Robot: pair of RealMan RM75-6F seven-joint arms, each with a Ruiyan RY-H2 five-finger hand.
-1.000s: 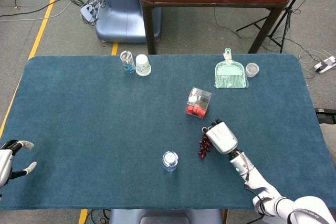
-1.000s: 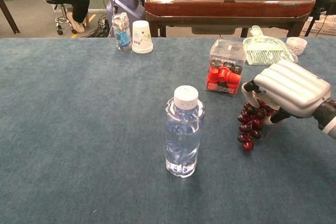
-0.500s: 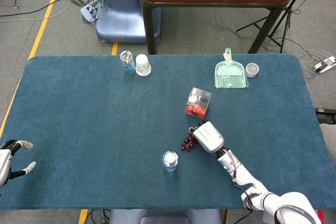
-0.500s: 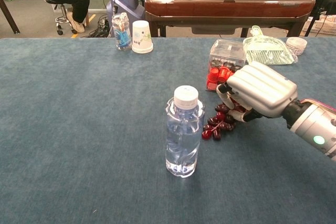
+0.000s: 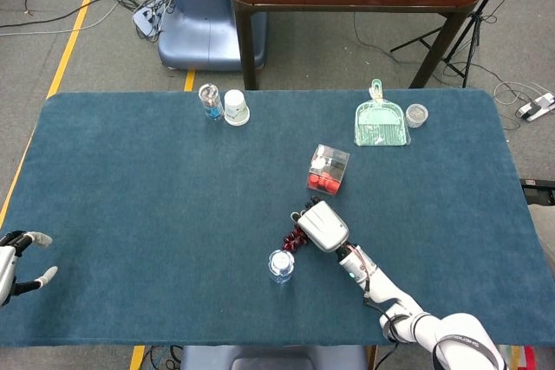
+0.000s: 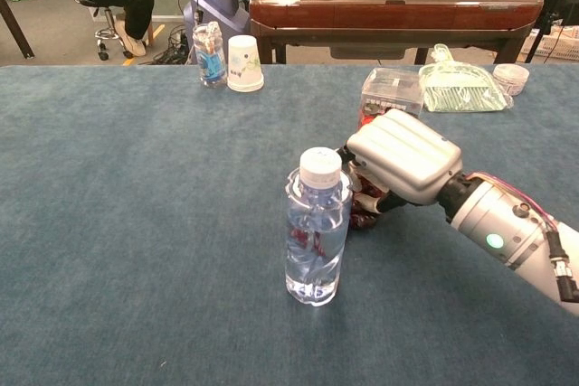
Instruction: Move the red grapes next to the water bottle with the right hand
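1. The right hand [image 5: 322, 226], a silver ribbed metal shell on a white jointed forearm, is seen closed over the bunch of dark red glossy grapes [image 5: 290, 239], its fingers curled down around the top of the bunch.
2. The grapes are held low over the blue felt-like tabletop [image 5: 139, 188], toward its near edge and about midway along it; whether they touch the cloth cannot be told.
3. In the chest view the bunch [image 6: 364, 210] is mostly hidden behind the right hand [image 6: 401, 156] and is partly seen through the clear ribbed plastic water bottle with a white cap [image 6: 316, 228].
4. The bottle [image 5: 280, 265] stands upright just beside the grapes, on their near-left side.
5. A clear plastic box holding red pieces [image 5: 328, 169] sits behind the hand, toward the middle of the tabletop.
6. A pale green plastic dustpan [image 5: 381, 120] and a small round lidded tub [image 5: 416, 114] lie near the far right corner.
7. A white paper cup [image 5: 236, 107] and a small clear bottle [image 5: 210, 100] stand at the far edge.
8. The left hand [image 5: 16, 261] is held raised at the near left corner, fingers apart and holding nothing.
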